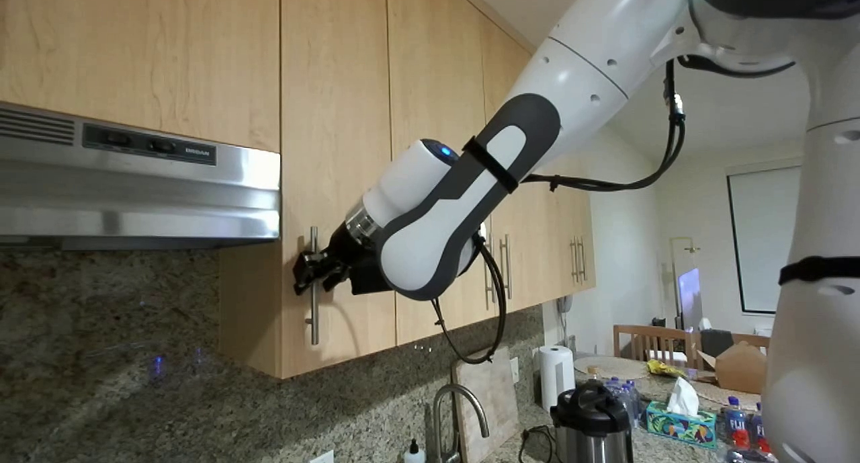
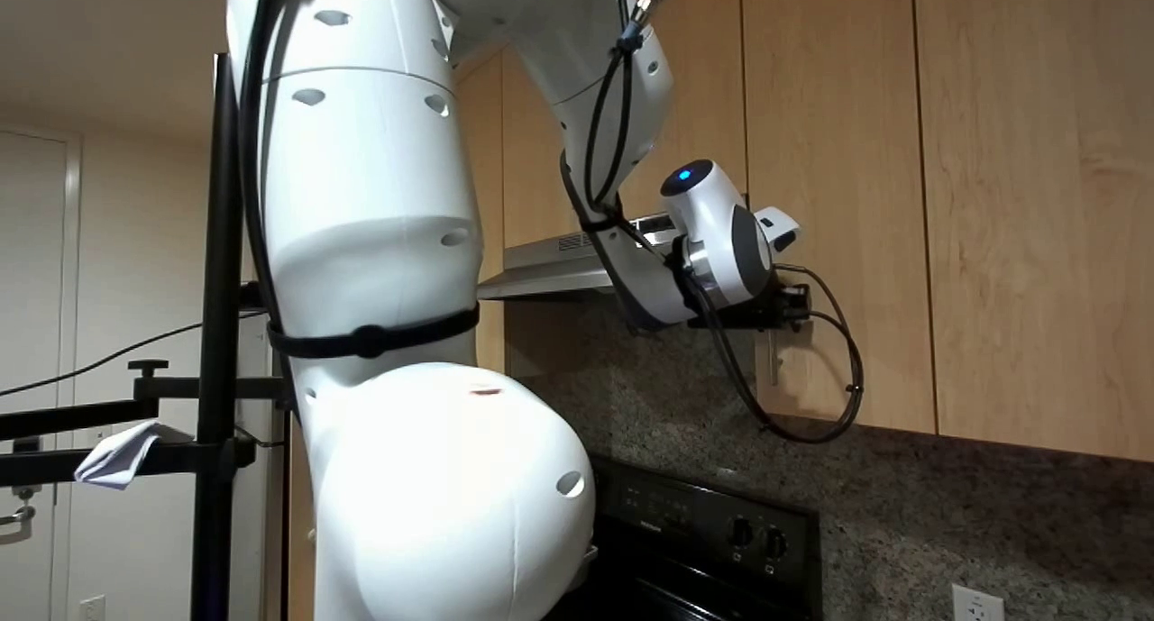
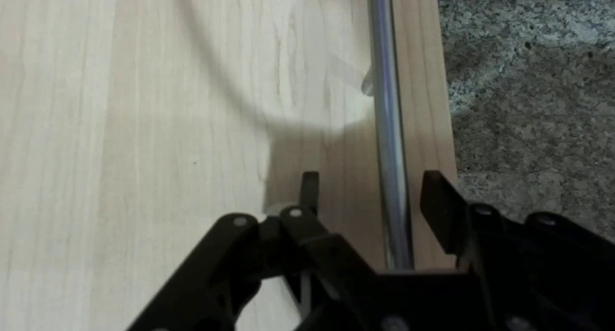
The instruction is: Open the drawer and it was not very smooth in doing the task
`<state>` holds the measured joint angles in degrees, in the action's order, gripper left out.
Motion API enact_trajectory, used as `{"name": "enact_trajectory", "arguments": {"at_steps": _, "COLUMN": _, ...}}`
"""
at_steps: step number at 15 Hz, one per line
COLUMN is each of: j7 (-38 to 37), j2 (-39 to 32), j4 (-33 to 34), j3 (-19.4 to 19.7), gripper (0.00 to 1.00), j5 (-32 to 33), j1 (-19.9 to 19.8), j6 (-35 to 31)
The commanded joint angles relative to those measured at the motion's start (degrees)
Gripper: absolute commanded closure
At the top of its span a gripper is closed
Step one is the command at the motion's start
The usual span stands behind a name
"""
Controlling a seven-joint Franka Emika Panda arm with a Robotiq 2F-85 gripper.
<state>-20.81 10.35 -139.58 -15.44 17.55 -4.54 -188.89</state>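
Black two-finger pincer (image 3: 371, 197) wide, straddling slim silver bar handle (image 3: 390, 129) off-centre. Centre, clamp, then swing tall narrow light-wood door (image 1: 336, 127) out gently, arcing.

Smooth, grained wood cabinet door (image 1: 336, 171) — shiny metal handle (image 3: 389, 129) — glossy stone backsplash (image 1: 134, 355).

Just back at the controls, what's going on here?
The robot's gripper is at the tall, narrow wood cabinet door beside the range hood. Its jaws stand open on either side of the vertical silver bar handle, and the wrist view shows a gap on both sides, so it doesn't look gripped. The door looks closed, but it has already been opened and shut again.
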Motion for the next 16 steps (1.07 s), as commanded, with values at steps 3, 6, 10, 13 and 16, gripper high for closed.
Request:
{"name": "enact_trajectory", "arguments": {"at_steps": 3, "j7": -0.9, "j2": -1.35, "j4": 0.74, "j3": 0.62, "gripper": 0.86, "j5": -0.82, "j1": 1.27, "j6": -0.28}}
{"name": "enact_trajectory", "arguments": {"at_steps": 6, "j7": -0.83, "j2": -1.89, "j4": 0.81, "j3": 1.25, "gripper": 0.94, "j5": -0.78, "j1": 2.59, "j6": -0.72}}
{"name": "enact_trajectory", "arguments": {"at_steps": 10, "j7": -0.81, "j2": -2.54, "j4": 0.84, "j3": 3.42, "gripper": 0.92, "j5": -0.78, "j1": 5.34, "j6": -1.44}}
{"name": "enact_trajectory", "arguments": {"at_steps": 13, "j7": 6.71, "j2": -1.89, "j4": -0.24, "j3": 5.22, "gripper": 0.92, "j5": -10.24, "j1": 9.3, "j6": -1.82}}
{"name": "enact_trajectory", "arguments": {"at_steps": 16, "j7": 9.3, "j2": -0.09, "j4": -1.74, "j3": 6.08, "gripper": 0.92, "j5": -13.39, "j1": 10.88, "j6": -1.85}}
